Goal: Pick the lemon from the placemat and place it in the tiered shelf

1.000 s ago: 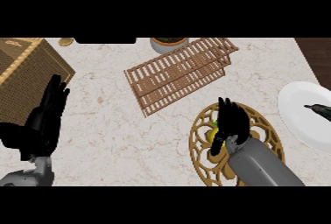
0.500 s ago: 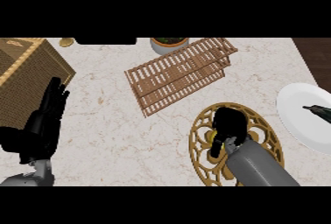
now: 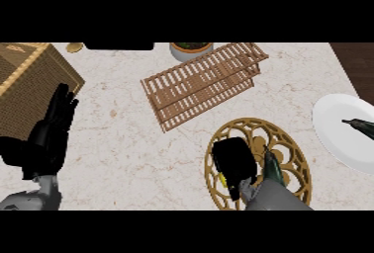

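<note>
The round gold openwork placemat [image 3: 291, 147] lies on the marble counter at the lower right. My right hand [image 3: 234, 159] sits over its left half with fingers curled downward. Only a thin yellow sliver of the lemon [image 3: 219, 177] peeks out at the hand's lower left edge; the hand hides the remainder. The wooden slatted tiered shelf [image 3: 202, 84] lies up and to the left of the placemat, apart from the hand. My left hand [image 3: 50, 136] rests open at the left edge, fingers up.
A white plate [image 3: 337, 133] holding a dark object [image 3: 359, 125] sits at the right edge. A wicker basket [image 3: 27, 81] fills the upper left. A potted plant [image 3: 190, 49] and a small gold item [image 3: 74, 48] stand along the back.
My right hand's fingers, straight a second ago, have curled down over the lemon on the placemat. The left hand has not moved.
</note>
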Available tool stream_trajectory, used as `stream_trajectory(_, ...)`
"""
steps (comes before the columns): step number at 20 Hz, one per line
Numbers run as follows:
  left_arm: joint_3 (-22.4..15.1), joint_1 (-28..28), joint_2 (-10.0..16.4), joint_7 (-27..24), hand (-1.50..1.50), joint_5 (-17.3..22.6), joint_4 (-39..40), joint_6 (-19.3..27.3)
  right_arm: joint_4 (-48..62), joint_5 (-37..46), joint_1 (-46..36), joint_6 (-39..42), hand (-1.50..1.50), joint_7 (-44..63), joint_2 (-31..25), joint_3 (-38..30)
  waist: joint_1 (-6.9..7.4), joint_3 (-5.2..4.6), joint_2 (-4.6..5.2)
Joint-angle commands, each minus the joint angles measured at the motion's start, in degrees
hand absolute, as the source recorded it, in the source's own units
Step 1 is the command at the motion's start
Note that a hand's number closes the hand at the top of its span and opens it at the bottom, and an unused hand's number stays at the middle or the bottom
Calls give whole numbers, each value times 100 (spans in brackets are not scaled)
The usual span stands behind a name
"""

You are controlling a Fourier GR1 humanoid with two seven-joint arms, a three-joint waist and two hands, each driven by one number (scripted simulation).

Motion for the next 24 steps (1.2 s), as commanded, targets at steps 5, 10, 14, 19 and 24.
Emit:
stream_trajectory(5, 139, -318, 19, 381, 0, 2, -22, 43, -1704, -482, 775, 124, 150, -482, 157, 203, -86, 58, 34)
stream_trajectory(10, 113, 325, -17, -117, 0, -10, -112, -100, -2856, -848, 823, 5, 150, 4, 672, -290, -68, 56, 20)
stream_trajectory(14, 25, 304, -73, 11, 0, -92, -230, -43, -4014, -1043, 1009, -116, 150, 270, 542, -938, -115, 59, 18)
stream_trajectory(19, 70, 429, -72, -68, 0, -104, -283, -126, -4884, -1063, 353, 649, 150, 1468, 714, -1784, -34, 54, 33)
stream_trajectory(24, 209, 250, -60, 218, 0, -73, -377, -197, -4295, -1143, -530, 985, 150, 1423, 829, -2660, 7, 56, 50)
